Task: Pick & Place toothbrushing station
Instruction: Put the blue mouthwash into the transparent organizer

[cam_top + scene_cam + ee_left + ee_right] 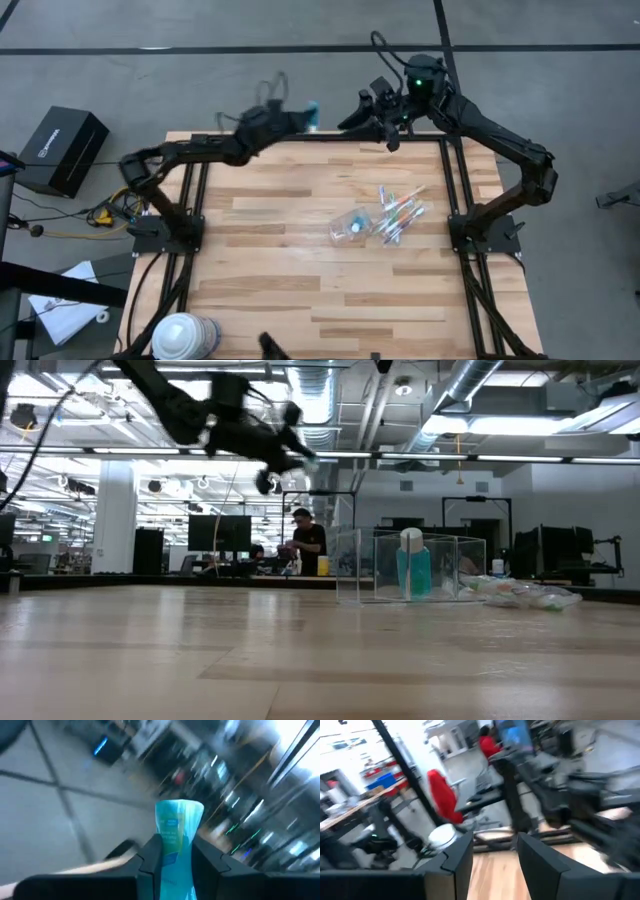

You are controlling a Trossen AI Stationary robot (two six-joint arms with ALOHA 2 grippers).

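Wooden tabletop (300,260) filling the high view, framed by grey floor. Left gripper (300,118) raised over the far edge, clamped on the blue tube (312,112). Right gripper (385,128) also up near the far edge, just right of the left one, fingers apart and empty. See-through cup (351,226) lying right of centre on the wood, pastel toothbrushes (402,212) scattered just beside it on the right. White-and-blue tub (186,335) at the near left corner; black box (62,148) on the floor off to the left.

Seen from table height: wood stretching level toward an open workspace, a person (308,542) standing far back. Left gripper (285,460) blurred high at upper left. Cup (410,565) on the wood at right of centre, toothbrushes (525,595) beside it.

Left wrist camera: two dark fingers (152,857) pinched on the blue tube (176,845), flat crimped end pointing away, background smeared.

Right wrist camera: dark fingers (457,855) parted with nothing between them, table edge and blurred room beyond.
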